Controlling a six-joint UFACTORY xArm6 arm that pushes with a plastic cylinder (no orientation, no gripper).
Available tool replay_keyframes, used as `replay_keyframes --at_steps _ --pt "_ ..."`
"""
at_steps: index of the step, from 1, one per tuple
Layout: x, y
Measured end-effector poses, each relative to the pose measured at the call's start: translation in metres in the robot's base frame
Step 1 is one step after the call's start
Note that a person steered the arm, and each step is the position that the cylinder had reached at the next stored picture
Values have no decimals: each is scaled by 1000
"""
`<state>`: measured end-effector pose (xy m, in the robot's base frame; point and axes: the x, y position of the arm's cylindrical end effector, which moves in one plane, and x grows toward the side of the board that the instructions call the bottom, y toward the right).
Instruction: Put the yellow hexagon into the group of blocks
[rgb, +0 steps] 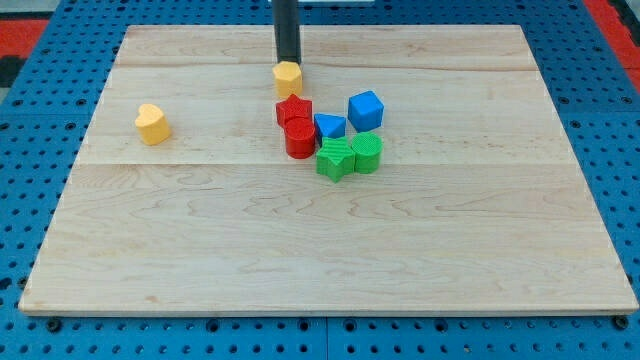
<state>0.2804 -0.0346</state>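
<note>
Rod: my tip (288, 62) comes down from the view's top and sits right at the top side of the yellow hexagon (288, 78), looks like it's touching or as good as.
Pincer: there isn't one on this arm, just the plain dark rod, so nothing's grabbed or clamped.
Yellow hexagon: on the wooden board (300, 240), just above the cluster, very close to the upper red block (294, 109) but I can't tell if they actually touch.
Cluster: packed tight a bit above the board's middle. The upper red block has a red cylinder (299, 138) right below it.
Blues: a blue triangle-ish block (329, 126) sits to the right of the reds, and a blue cube (365, 109) is up and right of that.
Greens: a green star-like block (335, 158) and a green cylinder (367, 152) side by side at the cluster's bottom.
Loner: a yellow heart-shaped block (152, 123) way off on the view's left, well apart from everything.
</note>
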Motion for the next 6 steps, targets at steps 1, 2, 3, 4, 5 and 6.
replay_keyframes --at_steps 1,2,3,4,5,6 --pt "-16 -54" --pt "3 -32" --pt "20 28" --pt "36 55" --pt "29 65" --pt "21 42"
